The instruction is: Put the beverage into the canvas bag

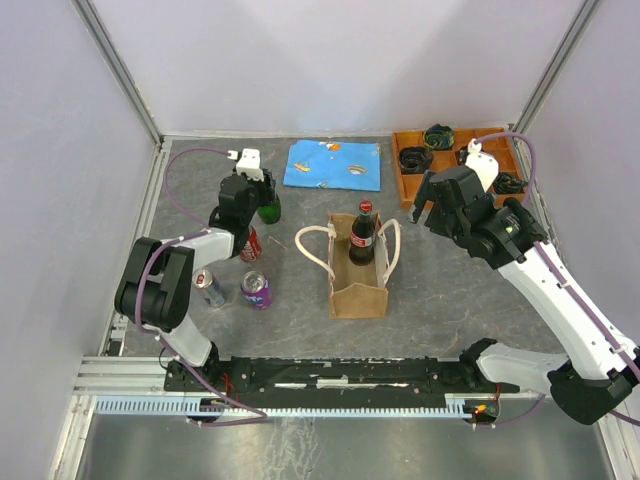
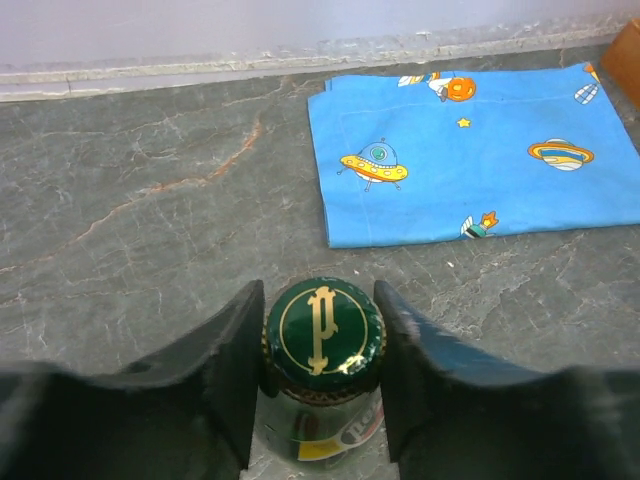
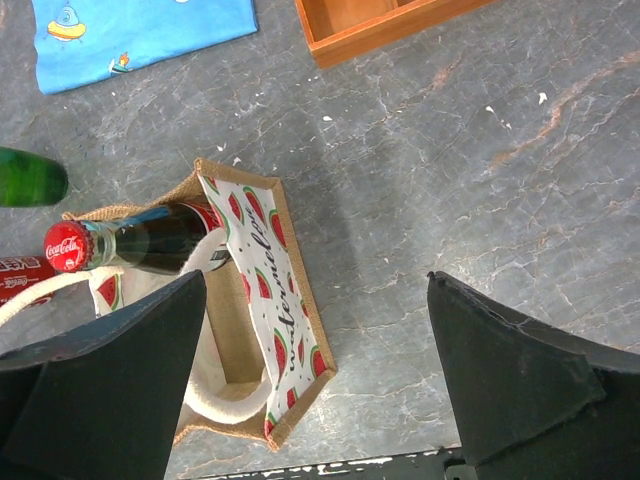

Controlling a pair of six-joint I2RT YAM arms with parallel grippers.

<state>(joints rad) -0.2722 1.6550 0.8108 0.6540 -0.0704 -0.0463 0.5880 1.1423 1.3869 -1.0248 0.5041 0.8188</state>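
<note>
since the left hand [image 1: 252, 192] sits level beside the green bottle [image 2: 322, 330] with its two dark fingers [image 2: 225, 370] pressed against either side of the gold-printed cap, it reads as closed on the bottle's top rather than merely poised around it. the bottle stands upright on the table, its long axis vertical, and the grip is taken from the side, so the bottle would hang straight beneath the fingers if lifted. it stands to the left of the canvas bag [image 1: 358, 298], slightly toward the bag's far end, and the left arm is plainly the nearer one. the bag stands upright with its mouth open upward; a cola bottle [image 1: 362, 238] with a red cap occupies the far part of the opening, which leaves the nearer part free, as far as i can judge. one white rope handle [image 1: 312, 246] flops outward on the bag's left, on the green bottle's side, and looks likely to snag a low approach. the right hand [image 1: 428, 205] hovers up to the right of the bag, spread wide and holding nothing. left of the bag and nearer than the green bottle are a red can [image 1: 250, 244], a silver can [image 1: 209, 287] and a purple can [image 1: 256, 289]. beyond the bag lies a blue cloth [image 1: 333, 164]; to its far right sits a wooden tray [image 1: 405, 190]. the table [image 1: 450, 300] is grey, marbled stone, closed in by pale walls.
</note>
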